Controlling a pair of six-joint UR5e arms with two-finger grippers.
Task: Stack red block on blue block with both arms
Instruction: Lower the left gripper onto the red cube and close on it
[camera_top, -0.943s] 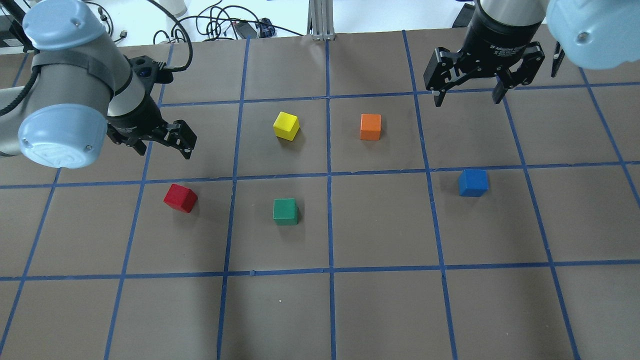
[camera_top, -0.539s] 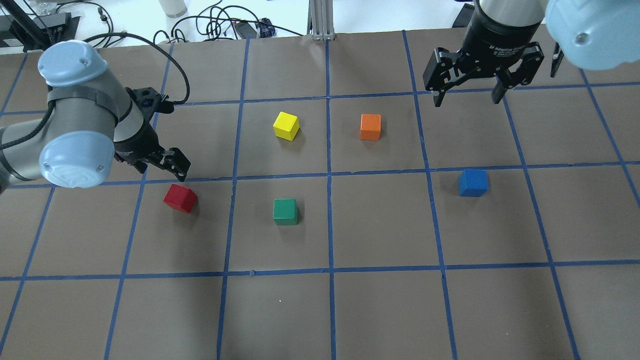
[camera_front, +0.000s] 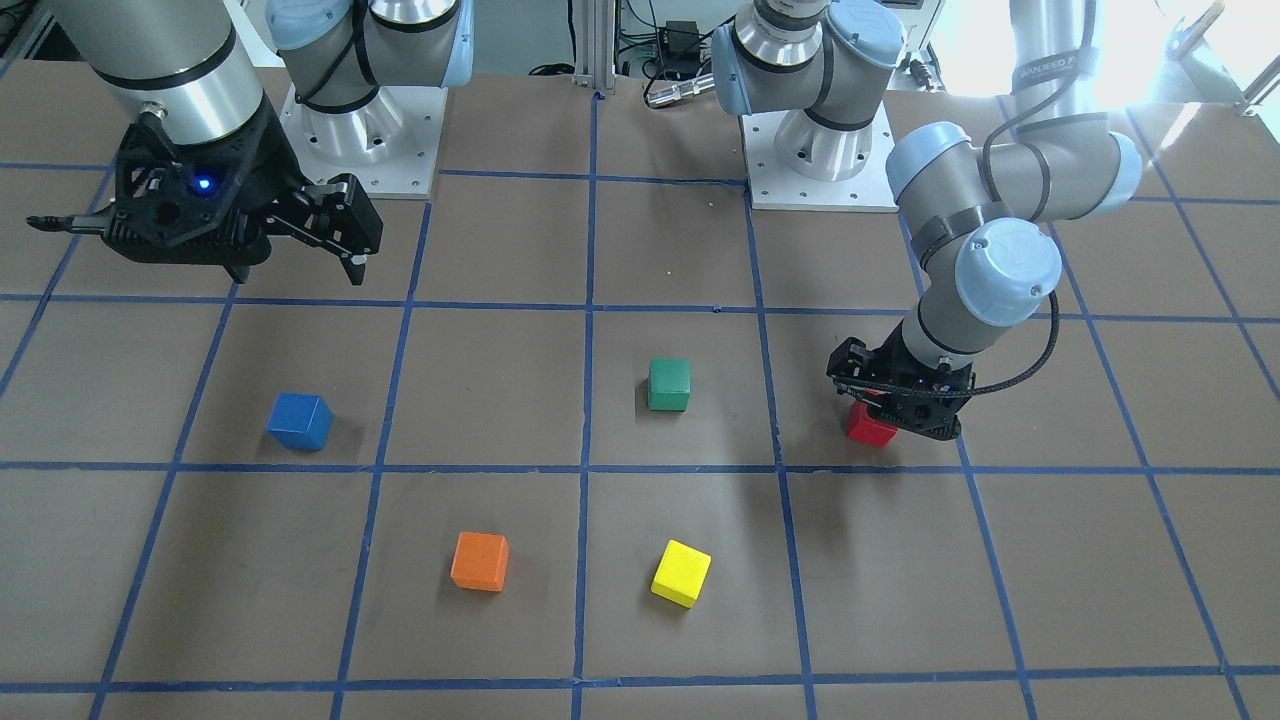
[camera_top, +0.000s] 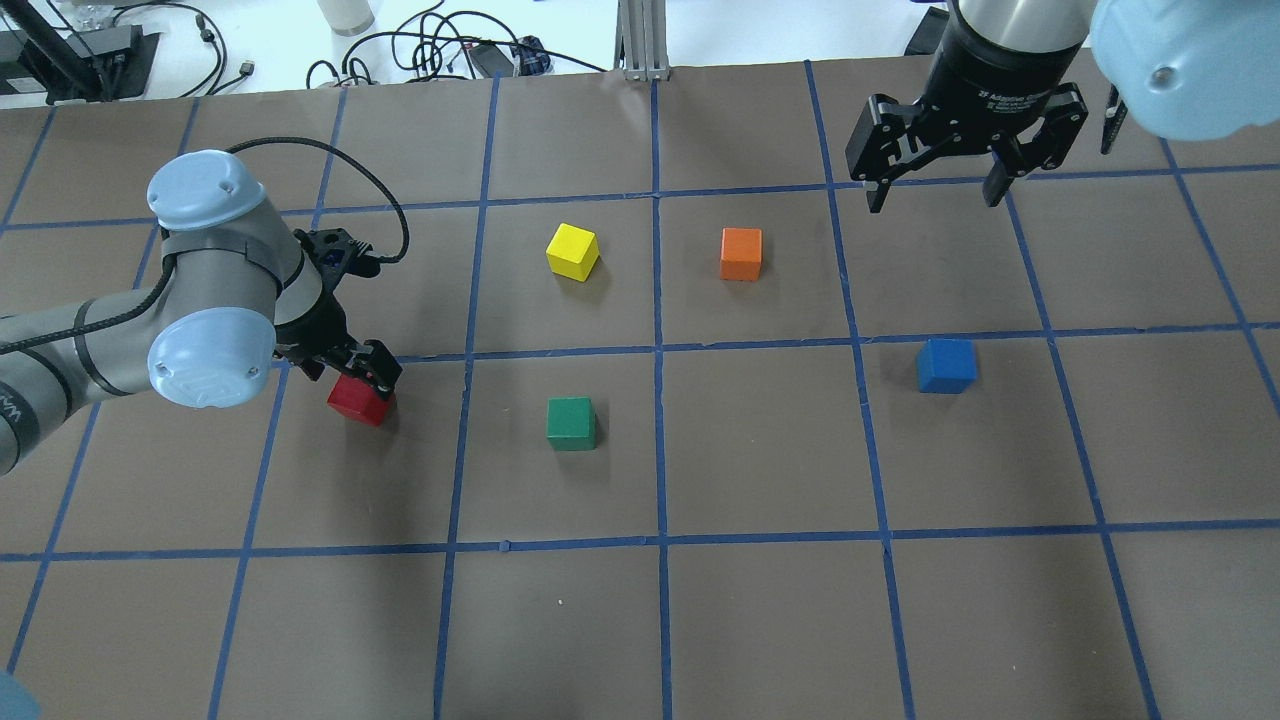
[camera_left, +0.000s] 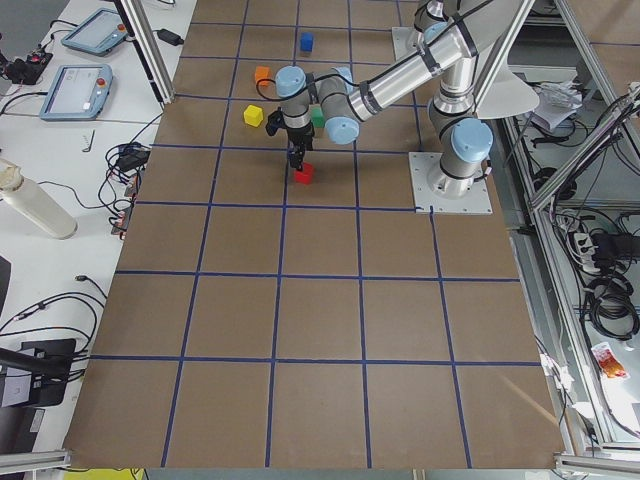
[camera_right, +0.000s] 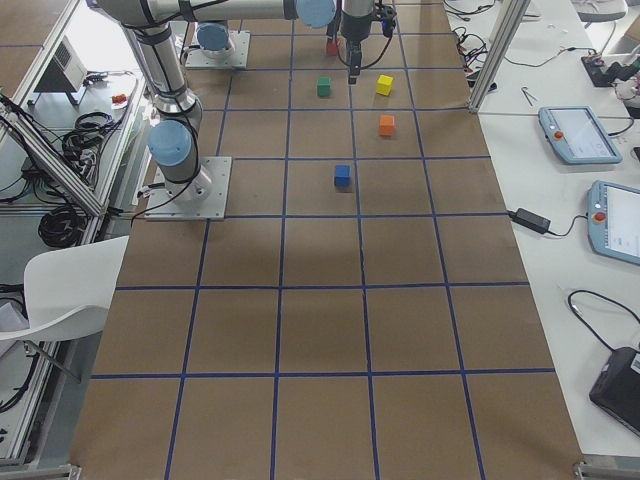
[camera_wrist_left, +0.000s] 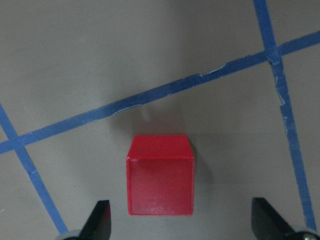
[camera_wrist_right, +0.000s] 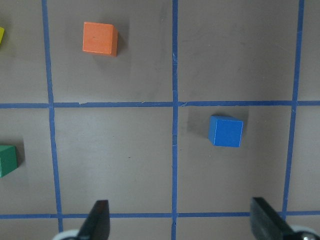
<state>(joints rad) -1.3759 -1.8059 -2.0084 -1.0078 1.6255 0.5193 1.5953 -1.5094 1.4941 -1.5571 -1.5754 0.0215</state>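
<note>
The red block (camera_top: 362, 404) sits on the brown table left of centre; it also shows in the front view (camera_front: 868, 428). My left gripper (camera_top: 347, 377) is open and low over it. In the left wrist view the red block (camera_wrist_left: 160, 181) lies between the wide-apart fingertips (camera_wrist_left: 100, 220), which do not touch it. The blue block (camera_top: 946, 365) sits at the right, and shows in the right wrist view (camera_wrist_right: 226, 131). My right gripper (camera_top: 935, 200) is open and empty, high above the table, farther back than the blue block.
A green block (camera_top: 571, 423) sits to the right of the red one. A yellow block (camera_top: 573, 251) and an orange block (camera_top: 741, 254) sit farther back. Blue tape lines mark a grid on the table (camera_top: 760, 620).
My left gripper has moved toward the near side and down, from behind the red block to just over it. The right arm and all blocks have not moved.
</note>
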